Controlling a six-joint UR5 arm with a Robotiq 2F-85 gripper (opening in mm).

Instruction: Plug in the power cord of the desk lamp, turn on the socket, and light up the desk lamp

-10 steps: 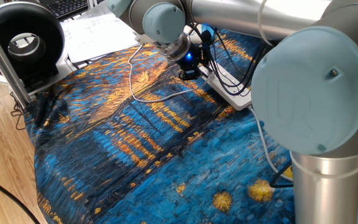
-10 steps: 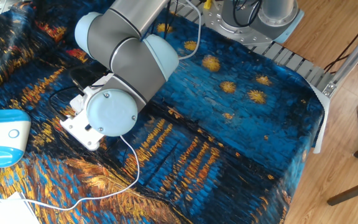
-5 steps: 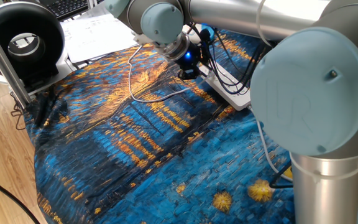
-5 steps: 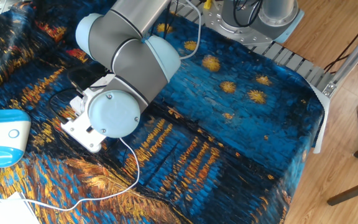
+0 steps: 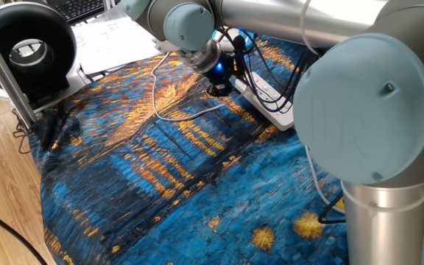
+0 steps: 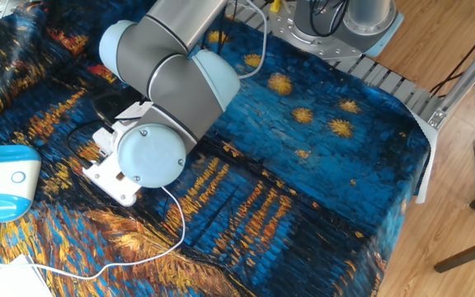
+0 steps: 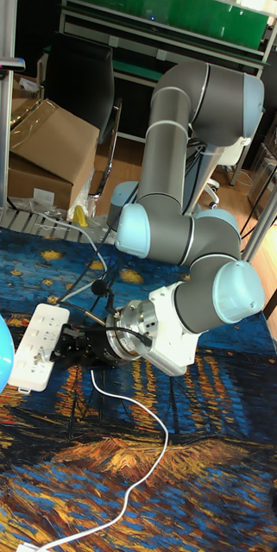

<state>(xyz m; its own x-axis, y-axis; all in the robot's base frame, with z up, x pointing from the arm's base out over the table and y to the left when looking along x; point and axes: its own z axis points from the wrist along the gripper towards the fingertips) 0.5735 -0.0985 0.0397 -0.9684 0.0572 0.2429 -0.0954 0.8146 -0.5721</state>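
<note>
The pincer (image 7: 69,348) hangs low at the socket's (image 7: 36,343) edge on the bench; whether it grips anything I cannot tell. The cord (image 7: 129,399) runs from the pincer across the blue cloth (image 6: 303,165).

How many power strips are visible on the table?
1. The white power strip lies on the blue patterned cloth, just in front of the claw. The arm hides part of it in both fixed views.

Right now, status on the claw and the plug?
Claw low at power strip, open or shut unclear. Plug not visible; thin white cord trails from claw. Black cables cross strip.
</note>
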